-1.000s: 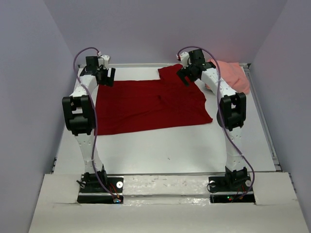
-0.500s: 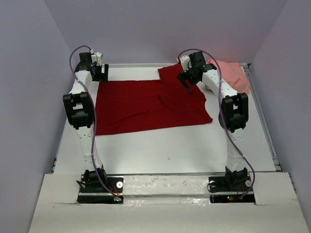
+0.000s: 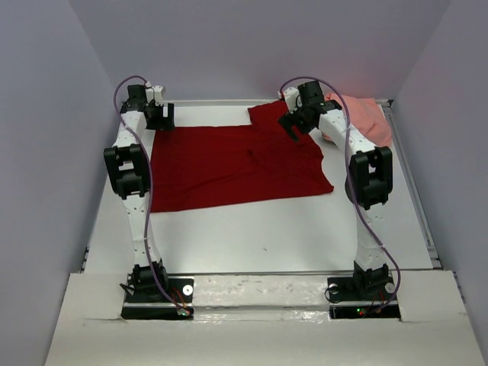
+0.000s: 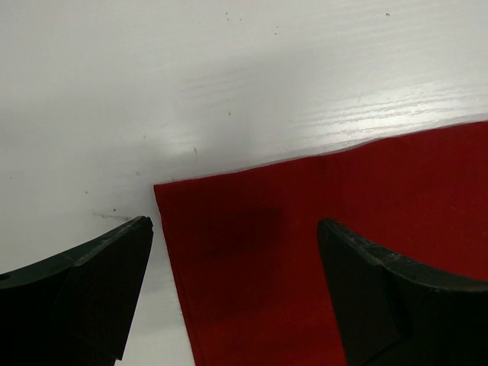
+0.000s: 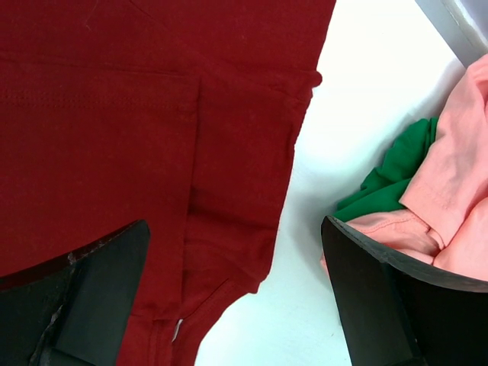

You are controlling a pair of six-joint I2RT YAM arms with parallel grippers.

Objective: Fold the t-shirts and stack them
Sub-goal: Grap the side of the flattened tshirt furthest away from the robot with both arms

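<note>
Dark red shirt (image 3: 236, 164) lies flat on the desk (image 3: 267, 229). Your left hand (image 3: 162, 117) hangs, fingers apart, over its far left corner. Your right hand (image 3: 292, 124), also apart, hangs over its far right edge, near the pink shirt (image 3: 366, 118).

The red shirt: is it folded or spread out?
Partly folded. The dark red t-shirt lies flat on the table, one sleeve sticking out.
</note>
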